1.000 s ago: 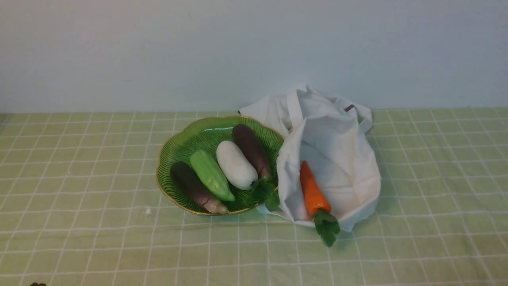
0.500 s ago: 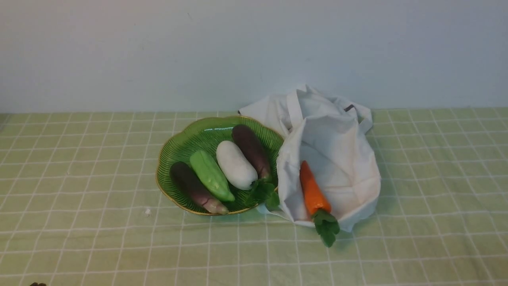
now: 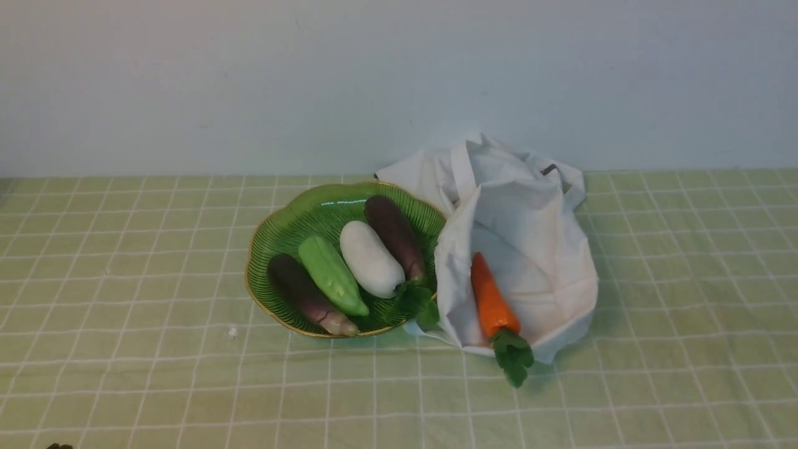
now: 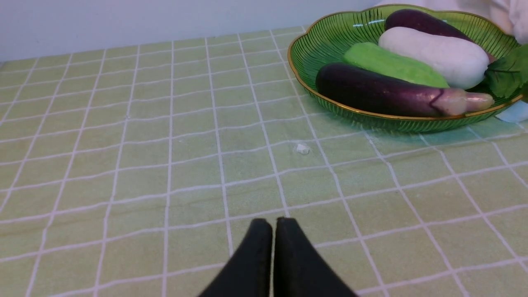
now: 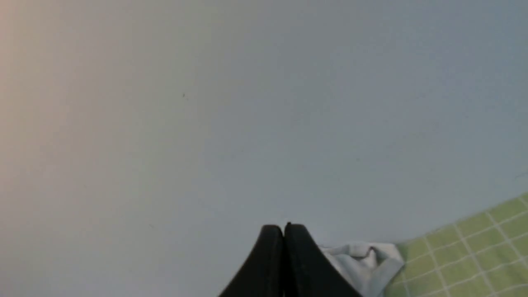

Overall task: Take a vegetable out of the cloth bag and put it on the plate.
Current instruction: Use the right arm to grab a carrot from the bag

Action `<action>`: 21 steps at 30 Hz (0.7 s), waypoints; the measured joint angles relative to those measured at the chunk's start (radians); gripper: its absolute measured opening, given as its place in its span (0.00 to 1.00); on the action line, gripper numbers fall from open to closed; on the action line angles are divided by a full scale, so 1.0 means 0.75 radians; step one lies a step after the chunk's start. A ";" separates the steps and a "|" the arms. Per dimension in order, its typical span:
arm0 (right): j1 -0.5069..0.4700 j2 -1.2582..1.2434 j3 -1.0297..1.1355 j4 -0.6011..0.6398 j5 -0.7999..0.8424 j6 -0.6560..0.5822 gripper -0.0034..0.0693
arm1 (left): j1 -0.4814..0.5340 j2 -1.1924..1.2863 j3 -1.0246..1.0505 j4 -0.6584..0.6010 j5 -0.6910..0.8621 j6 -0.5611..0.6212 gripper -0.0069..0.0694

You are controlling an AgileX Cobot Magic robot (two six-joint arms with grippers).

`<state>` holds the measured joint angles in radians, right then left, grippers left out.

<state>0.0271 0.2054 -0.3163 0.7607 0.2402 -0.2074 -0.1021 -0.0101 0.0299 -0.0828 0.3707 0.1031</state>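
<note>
Just to the right of the plate [image 3: 278, 232], in the open mouth of the cloth bag [image 3: 530, 231], lies the carrot [image 3: 492, 298]. It is bright orange, smooth and tapered. Its narrow tip points into the bag, and its dark green leafy top spills over the bag's near hem onto the checked tablecloth [image 3: 156, 374]. The crumpled white bag presses against the plate's gold rim. On the plate two purple eggplants [image 3: 396, 234], a green gourd [image 3: 330, 274] and a white radish [image 3: 370, 257] lie side by side. The left gripper [image 4: 273, 225] hovers low over the tablecloth, well short of the plate on its side away from the bag. Its black fingers are pressed together and empty. The right gripper [image 5: 284, 229], likewise closed on nothing, tilts up toward the pale wall [image 5: 247, 103] with only a fold of the bag beside it. Neither gripper touches the carrot.
</note>
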 joint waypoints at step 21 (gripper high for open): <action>0.260 1.637 -0.639 0.043 0.821 -0.430 0.03 | 0.000 0.000 0.000 0.000 0.000 0.000 0.08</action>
<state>0.2224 1.4329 -0.7959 0.7928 0.8557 -0.5297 -0.1021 -0.0101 0.0299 -0.0828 0.3707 0.1031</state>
